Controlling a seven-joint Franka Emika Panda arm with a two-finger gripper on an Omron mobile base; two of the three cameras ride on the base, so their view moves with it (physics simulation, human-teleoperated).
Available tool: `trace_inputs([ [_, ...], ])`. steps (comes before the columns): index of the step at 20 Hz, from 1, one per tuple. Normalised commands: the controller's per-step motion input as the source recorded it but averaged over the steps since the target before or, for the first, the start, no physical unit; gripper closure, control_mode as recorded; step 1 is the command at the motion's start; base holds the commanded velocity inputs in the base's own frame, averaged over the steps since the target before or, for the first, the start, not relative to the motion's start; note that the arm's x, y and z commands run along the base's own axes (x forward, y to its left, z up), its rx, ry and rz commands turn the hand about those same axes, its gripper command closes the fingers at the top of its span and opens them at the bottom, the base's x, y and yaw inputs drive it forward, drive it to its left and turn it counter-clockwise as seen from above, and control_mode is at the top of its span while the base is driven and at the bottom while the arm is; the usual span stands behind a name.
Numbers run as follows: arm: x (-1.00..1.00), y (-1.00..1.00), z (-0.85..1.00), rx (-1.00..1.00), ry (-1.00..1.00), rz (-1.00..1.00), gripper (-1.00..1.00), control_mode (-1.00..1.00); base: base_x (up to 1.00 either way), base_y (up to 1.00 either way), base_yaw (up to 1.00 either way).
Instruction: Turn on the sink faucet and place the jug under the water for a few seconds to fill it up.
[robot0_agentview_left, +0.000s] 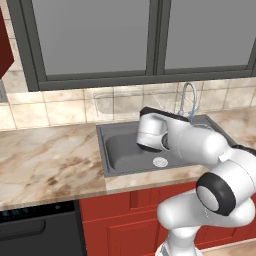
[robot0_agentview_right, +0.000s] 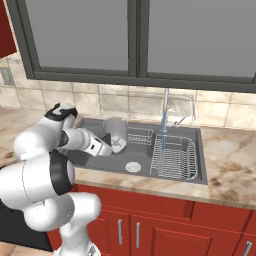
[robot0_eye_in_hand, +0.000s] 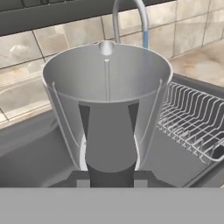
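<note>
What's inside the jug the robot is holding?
The jug looks empty: bare grey walls inside. Its bottom is hidden by the handle. The water runs down behind it.

Even, shadowless, sharp rendered light

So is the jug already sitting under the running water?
No: in the right base view the jug is held over the left of the sink, well apart from the water falling onto the rack.

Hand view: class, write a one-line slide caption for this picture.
Gripper holds the grey jug upright over the sink, left of the faucet's blue water stream.
</note>
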Motion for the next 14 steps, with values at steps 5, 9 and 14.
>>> trace_inputs([
  [5, 0.00, -0.18, 0.05, 0.00, 0.00, -0.16, 1.00, -1.00, 0.00, 0.00, 0.00],
  [9, 0.00, -0.24, 0.17, 0.02, 0.00, -0.19, 1.00, -1.00, 0.00, 0.00, 0.00],
  [14, 0.00, -0.12, 0.16, 0.02, 0.01, -0.18, 1.00, -1.00, 0.00, 0.00, 0.00],
])
